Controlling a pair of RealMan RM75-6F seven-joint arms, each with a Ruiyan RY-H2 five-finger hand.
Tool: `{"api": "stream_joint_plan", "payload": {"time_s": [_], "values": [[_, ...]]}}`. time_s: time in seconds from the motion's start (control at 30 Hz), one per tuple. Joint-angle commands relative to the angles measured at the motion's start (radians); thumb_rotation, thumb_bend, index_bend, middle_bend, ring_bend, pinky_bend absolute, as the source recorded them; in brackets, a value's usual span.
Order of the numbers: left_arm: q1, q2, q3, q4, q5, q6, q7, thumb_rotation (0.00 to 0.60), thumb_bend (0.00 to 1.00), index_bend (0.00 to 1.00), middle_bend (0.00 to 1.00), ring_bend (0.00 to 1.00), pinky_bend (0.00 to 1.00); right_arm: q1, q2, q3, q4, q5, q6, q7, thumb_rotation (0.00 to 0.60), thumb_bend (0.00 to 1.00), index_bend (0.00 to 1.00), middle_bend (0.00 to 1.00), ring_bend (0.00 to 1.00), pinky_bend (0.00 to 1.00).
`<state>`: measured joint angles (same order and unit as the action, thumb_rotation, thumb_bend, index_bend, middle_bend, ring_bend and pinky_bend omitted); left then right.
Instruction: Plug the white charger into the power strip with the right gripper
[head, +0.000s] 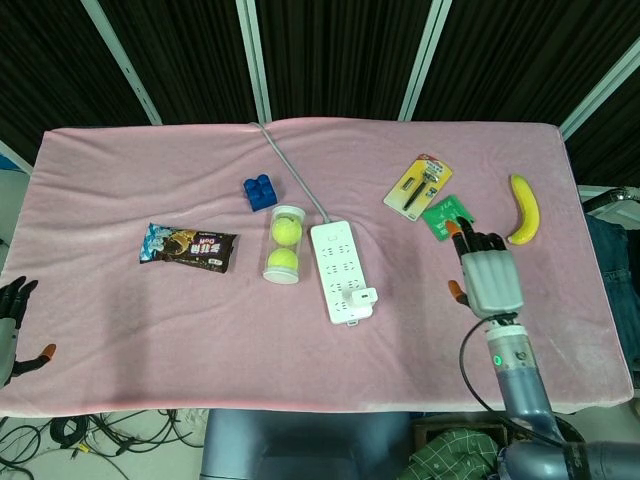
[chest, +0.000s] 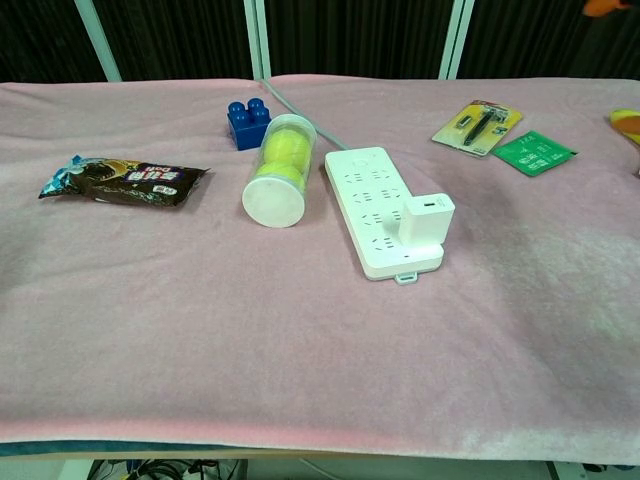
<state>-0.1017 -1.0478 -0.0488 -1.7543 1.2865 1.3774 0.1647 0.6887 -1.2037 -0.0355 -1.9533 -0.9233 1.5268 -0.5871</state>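
Head view shows one white charger (head: 364, 298) seated in the near-end socket of one white power strip (head: 338, 270), its grey cable (head: 290, 172) running to the far edge of the table (head: 150, 330), which is covered in pink cloth. Right hand (head: 487, 276) hovers well to the right of the strip, fingers extended and apart, holding nothing. Left hand (head: 10, 322) shows only partly at the left frame edge; its fingers are extended and open, thumb apart. Other items counted: one clear tube (head: 284, 245) holding two yellow-green tennis balls, just left of the strip; one blue toy brick (head: 259, 192); one dark snack packet (head: 188, 246), its printing too small to read; one yellow carded tool pack (head: 419, 186); one green card (head: 447, 218), lettering illegible; one banana (head: 524, 209). Chest view confirms the charger (chest: 428, 219) standing upright on the strip (chest: 380, 208).
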Motion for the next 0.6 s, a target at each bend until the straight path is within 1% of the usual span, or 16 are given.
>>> {"api": "stream_joint_plan", "payload": {"time_s": [0.03,0.1,0.13,0.2,0.27,0.3,0.37,0.47,0.6], "values": [[0.002,-0.004,0.002,0.010,0.033,0.021,-0.003,0.600,0.24,0.00,0.00,0.00,0.02,-0.168,-0.012,-0.143,0.086,-0.180,0.118,0.091,0.600,0.15,0.11,0.08,0.26,0.23],[0.004,-0.006,0.006,0.020,0.062,0.035,-0.010,0.600,0.24,0.00,0.00,0.00,0.02,-0.234,-0.039,-0.191,0.154,-0.238,0.153,0.143,0.600,0.15,0.11,0.08,0.26,0.22],[0.005,-0.008,0.009,0.029,0.082,0.042,-0.017,0.600,0.24,0.00,0.00,0.00,0.01,-0.275,-0.062,-0.214,0.209,-0.272,0.174,0.178,0.600,0.15,0.11,0.08,0.26,0.22],[0.005,-0.010,0.013,0.041,0.107,0.052,-0.029,0.600,0.24,0.00,0.00,0.00,0.01,-0.324,-0.090,-0.235,0.276,-0.303,0.193,0.220,0.600,0.15,0.11,0.08,0.26,0.22],[0.005,-0.013,0.018,0.056,0.137,0.063,-0.041,0.600,0.24,0.01,0.00,0.00,0.01,-0.368,-0.116,-0.242,0.340,-0.318,0.208,0.264,0.600,0.15,0.10,0.08,0.26,0.22],[0.005,-0.016,0.023,0.068,0.161,0.071,-0.051,0.600,0.24,0.01,0.00,0.00,0.01,-0.392,-0.133,-0.237,0.384,-0.329,0.217,0.297,0.600,0.15,0.09,0.08,0.26,0.21],[0.005,-0.020,0.030,0.083,0.189,0.079,-0.063,0.600,0.24,0.01,0.00,0.00,0.01,-0.403,-0.143,-0.226,0.426,-0.336,0.206,0.321,0.600,0.15,0.08,0.08,0.25,0.20],[0.008,-0.027,0.043,0.111,0.230,0.093,-0.069,0.600,0.24,0.01,0.00,0.00,0.01,-0.414,-0.144,-0.196,0.457,-0.361,0.218,0.331,0.600,0.15,0.08,0.08,0.25,0.20],[0.011,-0.039,0.043,0.131,0.248,0.110,-0.076,0.600,0.24,0.01,0.00,0.00,0.01,-0.433,-0.139,-0.168,0.463,-0.373,0.217,0.349,0.600,0.15,0.08,0.08,0.25,0.20]]}}
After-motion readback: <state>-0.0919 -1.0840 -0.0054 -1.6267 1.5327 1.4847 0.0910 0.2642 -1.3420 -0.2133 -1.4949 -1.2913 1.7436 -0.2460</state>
